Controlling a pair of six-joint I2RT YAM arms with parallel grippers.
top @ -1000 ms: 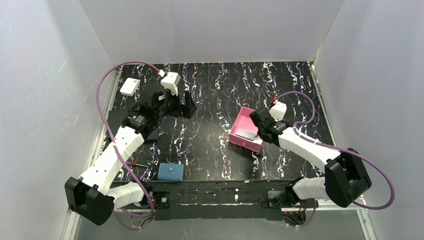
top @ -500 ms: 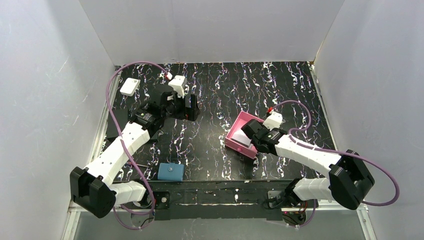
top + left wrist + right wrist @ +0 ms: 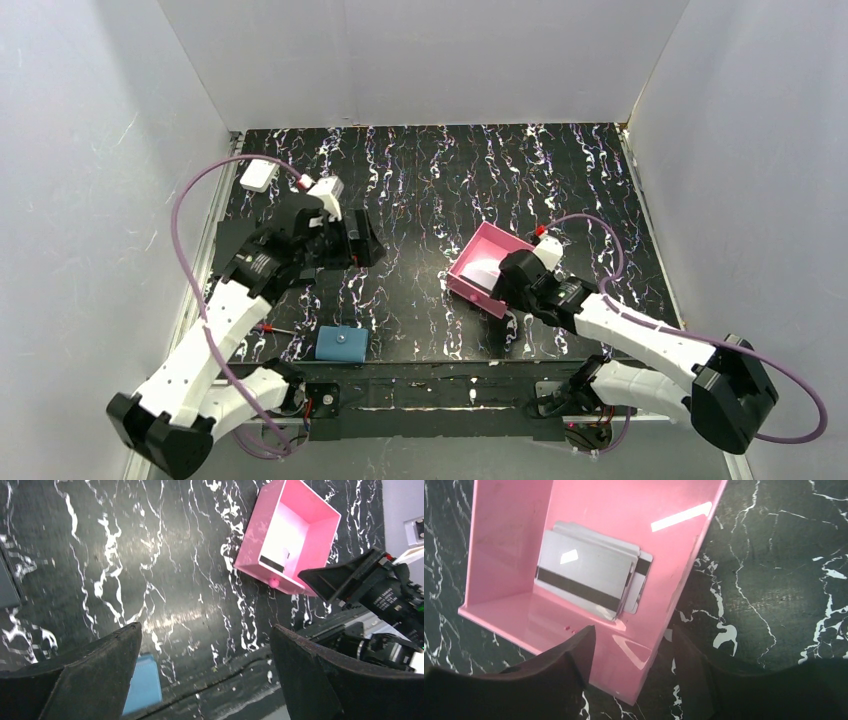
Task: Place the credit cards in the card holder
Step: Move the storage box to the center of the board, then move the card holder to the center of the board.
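The credit cards (image 3: 583, 577), a small stack of grey-white cards with a dark stripe, lie inside a pink tray (image 3: 624, 510). My right gripper (image 3: 634, 631) is open astride the tray's near right wall, one finger over the inside and one outside. From above the cards (image 3: 481, 272) show as a pale patch in the tray (image 3: 498, 243), with the right gripper (image 3: 506, 288) at its near corner. The card holder (image 3: 341, 343), a teal-blue wallet, lies folded shut near the front edge. My left gripper (image 3: 358, 240) hangs wide open above the table, holding nothing. Its wrist view shows the card holder (image 3: 144, 682) below the left finger.
A small white box (image 3: 258, 175) sits at the far left corner. A flat black slab (image 3: 232, 236) lies along the left edge under my left arm. A red-handled tool (image 3: 272, 328) lies left of the card holder. The arm bases' black rail (image 3: 450, 385) runs along the front.
My right gripper has opened, letting go of the pink tray's wall after the tray shifted slightly left and nearer. My left arm has swung nearer, toward the table's middle-left.
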